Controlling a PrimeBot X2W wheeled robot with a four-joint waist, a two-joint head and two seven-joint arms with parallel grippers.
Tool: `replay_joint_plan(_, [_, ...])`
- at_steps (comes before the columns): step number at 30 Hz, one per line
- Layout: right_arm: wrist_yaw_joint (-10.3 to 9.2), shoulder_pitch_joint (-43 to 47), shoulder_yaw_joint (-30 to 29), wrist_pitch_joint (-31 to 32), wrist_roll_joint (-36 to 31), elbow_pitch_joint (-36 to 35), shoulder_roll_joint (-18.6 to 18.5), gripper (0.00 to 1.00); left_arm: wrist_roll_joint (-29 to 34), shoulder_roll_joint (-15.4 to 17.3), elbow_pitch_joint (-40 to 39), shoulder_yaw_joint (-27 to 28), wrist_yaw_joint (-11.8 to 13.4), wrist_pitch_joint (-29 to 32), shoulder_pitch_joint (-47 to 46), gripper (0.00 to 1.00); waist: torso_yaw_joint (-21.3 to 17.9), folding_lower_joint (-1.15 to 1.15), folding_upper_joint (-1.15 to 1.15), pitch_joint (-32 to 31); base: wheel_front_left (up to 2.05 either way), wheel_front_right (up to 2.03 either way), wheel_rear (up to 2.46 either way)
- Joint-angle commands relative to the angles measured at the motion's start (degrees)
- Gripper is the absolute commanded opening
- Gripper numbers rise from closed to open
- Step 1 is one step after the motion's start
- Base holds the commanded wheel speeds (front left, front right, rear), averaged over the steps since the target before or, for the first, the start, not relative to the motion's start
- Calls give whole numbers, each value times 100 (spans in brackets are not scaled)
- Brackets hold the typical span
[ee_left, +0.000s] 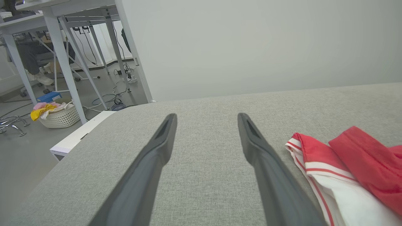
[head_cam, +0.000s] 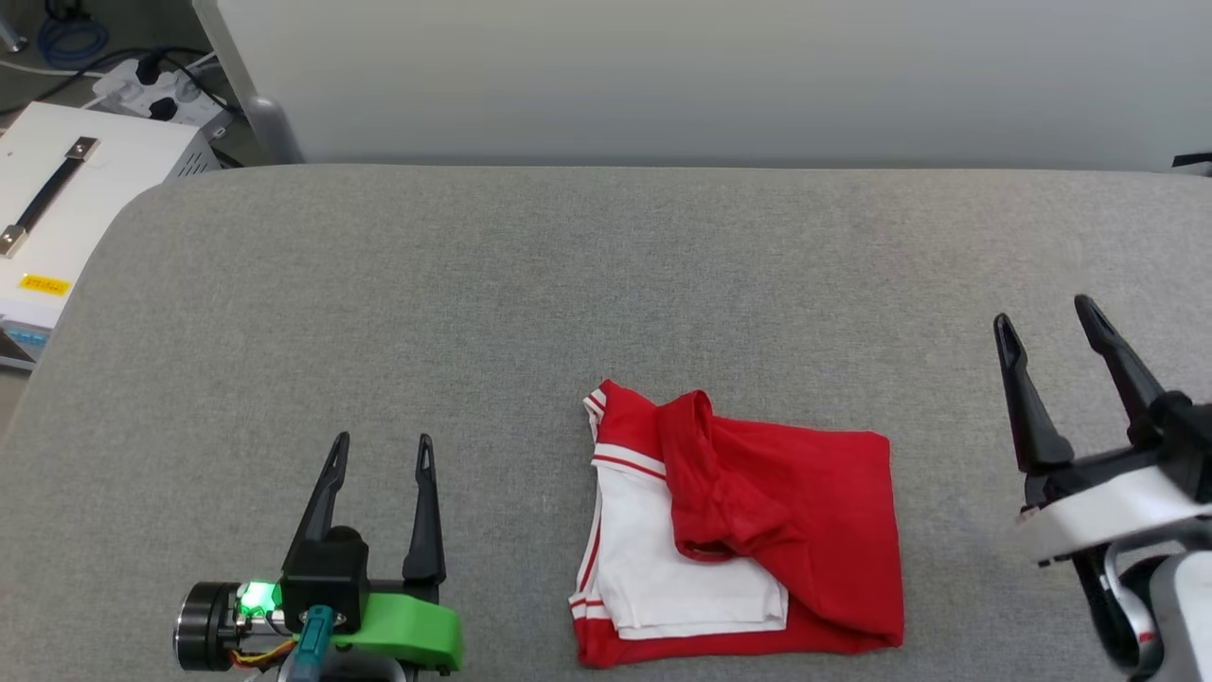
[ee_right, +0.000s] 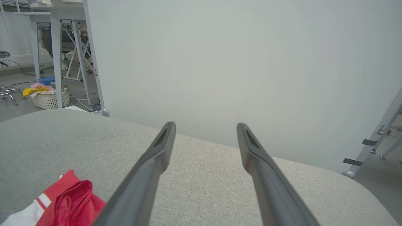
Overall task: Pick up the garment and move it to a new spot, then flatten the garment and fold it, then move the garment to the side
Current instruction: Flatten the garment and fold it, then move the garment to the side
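The garment (head_cam: 805,511) lies folded into a compact pack on the grey tabletop (head_cam: 473,284), low in the middle of the head view, between the two arms. Its outline is nearly square, a little longer along the 9-to-3 line than along 12-to-6. The white sleeve with its striped trim sits on the 9 o'clock side. A raised ridge of red cloth runs down from 12 toward 6 across the middle.

The left claw (head_cam: 383,440) is released and empty, fingers pointing to 12. The garment lies at about its 3 o'clock, apart from it. In the left wrist view the striped edge comes in just beside the right-hand finger, low at 4 o'clock.

The right claw (head_cam: 1042,313) is also released and holds nothing, fingers pointing to about 11. From its tips the garment lies at roughly 8 o'clock. In the right wrist view only a corner of red and white shows at the 7 o'clock corner.

Folding looks done, so what remains is probably shifting the pack to the side. Neither arm is clearly nearer. The left claw looks level with the pack's far half, so a short reach toward 3 o'clock would meet the sleeve side. The right one would have to draw back toward 8 o'clock first.
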Motion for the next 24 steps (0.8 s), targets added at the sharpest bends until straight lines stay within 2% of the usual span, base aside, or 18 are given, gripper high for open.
replay_joint_plan(1, [-4,207,-126,-98,-120,-83,221,100,32,37,-12,-6,34,-33,113,100,-43,0,0,-86,0,0,0])
replay_joint_plan(9, [-4,1089,-504,-291,-921,-576,973,100,8,55,28,-44,8,-33,270,100,-18,0,0,-327,0,0,0])
replay_joint_plan(12, [-4,1377,-597,-294,-937,-690,1164,100,4,68,2,-51,3,-33,332,100,1,0,0,-392,0,0,0])
replay_joint_plan(24, [-4,1910,-689,-297,-961,-708,1399,100,-3,85,-34,-104,-6,-33,508,100,30,0,0,-461,0,0,0])
